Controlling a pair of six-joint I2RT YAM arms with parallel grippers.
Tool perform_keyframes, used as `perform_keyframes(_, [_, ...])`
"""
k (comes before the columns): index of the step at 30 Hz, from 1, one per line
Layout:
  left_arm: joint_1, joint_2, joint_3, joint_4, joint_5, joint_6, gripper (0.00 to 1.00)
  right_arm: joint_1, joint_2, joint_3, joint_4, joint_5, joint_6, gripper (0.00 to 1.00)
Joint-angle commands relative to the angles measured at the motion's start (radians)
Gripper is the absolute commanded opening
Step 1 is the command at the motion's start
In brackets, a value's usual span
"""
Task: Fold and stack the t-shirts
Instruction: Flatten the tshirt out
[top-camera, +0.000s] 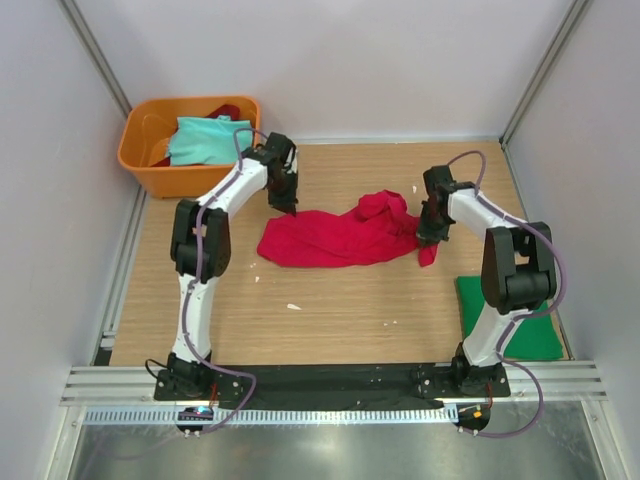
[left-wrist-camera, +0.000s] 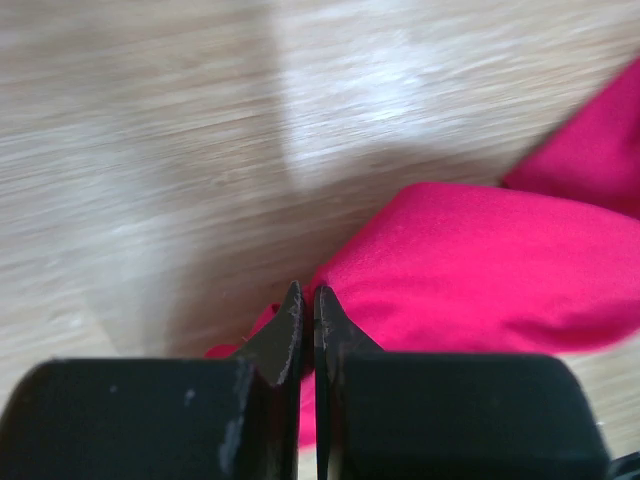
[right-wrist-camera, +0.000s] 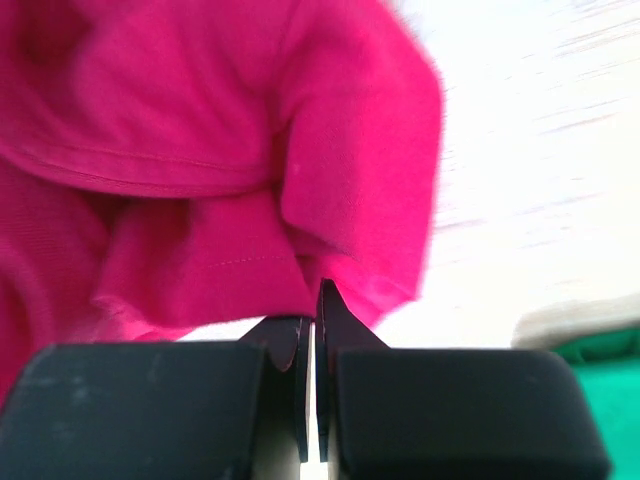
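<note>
**Both sets of fingers clamp the red shirt, one at each end**

The red t-shirt (top-camera: 340, 238) lies crumpled across the middle of the desk (top-camera: 330, 320), stretched out from left to right, with a bunched hump towards its right end. At its left end, the left fingers (top-camera: 291, 205) are down on the corner. The left wrist view shows them (left-wrist-camera: 290, 330) pressed tight together, and red cloth (left-wrist-camera: 480, 270) shows on both sides of the tips, so the edge is pinched between them. At the other end, the right fingers (top-camera: 428, 236) are down at the bunched part, and a short tail of cloth hangs just below them. The right wrist view shows those fingers (right-wrist-camera: 335, 330) closed together too, with a hemmed fold of the shirt (right-wrist-camera: 200, 150) caught right at the tips. The cloth above them is rumpled and fills most of that view.

Further out, the green t-shirt (top-camera: 537, 338) lies flat at the near right of the desk, partly hidden behind the right arm and well apart from the red one. A corner of it (right-wrist-camera: 600, 350) shows in the right wrist view. At the far left corner of the wooden top sits the orange tub (top-camera: 150, 165), with the teal t-shirt (top-camera: 208, 140) heaped inside. A bit of darker red cloth shows behind it against the far wall.
</note>
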Motion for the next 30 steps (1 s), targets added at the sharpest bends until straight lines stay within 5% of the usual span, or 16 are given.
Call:
perform_keyframes(1, [0.032,-0.198,0.036,0.031,-0.061,-0.061,0.00,0.001,-0.099,0.136,-0.080,0.080,0.084,0.01])
perform_keyframes(10, [0.181,-0.472,0.203,0.172,-0.061,-0.171,0.00,0.001,-0.088,0.752,-0.286,0.142,0.167,0.01])
perform_keyframes(14, [0.234,-0.616,0.145,0.203,-0.056,-0.161,0.00,0.000,-0.099,0.967,-0.434,0.091,0.149,0.01])
perform_keyframes(17, [0.241,-0.779,-0.034,0.215,-0.088,-0.109,0.00,0.003,-0.201,0.830,-0.433,0.018,0.147,0.01])
perform_keyframes(22, [0.241,-1.084,-0.536,0.221,-0.209,-0.107,0.02,0.044,-0.502,0.273,-0.295,-0.231,0.140,0.01])
perform_keyframes(24, [0.241,-1.225,-0.687,0.197,-0.302,-0.183,0.38,0.079,-0.560,0.053,-0.279,-0.353,0.150,0.02])
perform_keyframes(26, [0.241,-1.342,-0.866,0.096,-0.356,-0.249,0.50,0.167,-0.649,-0.140,-0.262,-0.415,0.208,0.09])
perform_keyframes(29, [0.242,-1.461,-1.028,0.014,-0.400,-0.369,0.90,0.216,-0.777,-0.314,-0.273,-0.463,0.268,0.22])
perform_keyframes(30, [0.242,-1.541,-1.048,0.005,-0.406,-0.397,0.93,0.216,-0.803,-0.333,-0.279,-0.463,0.261,0.24])
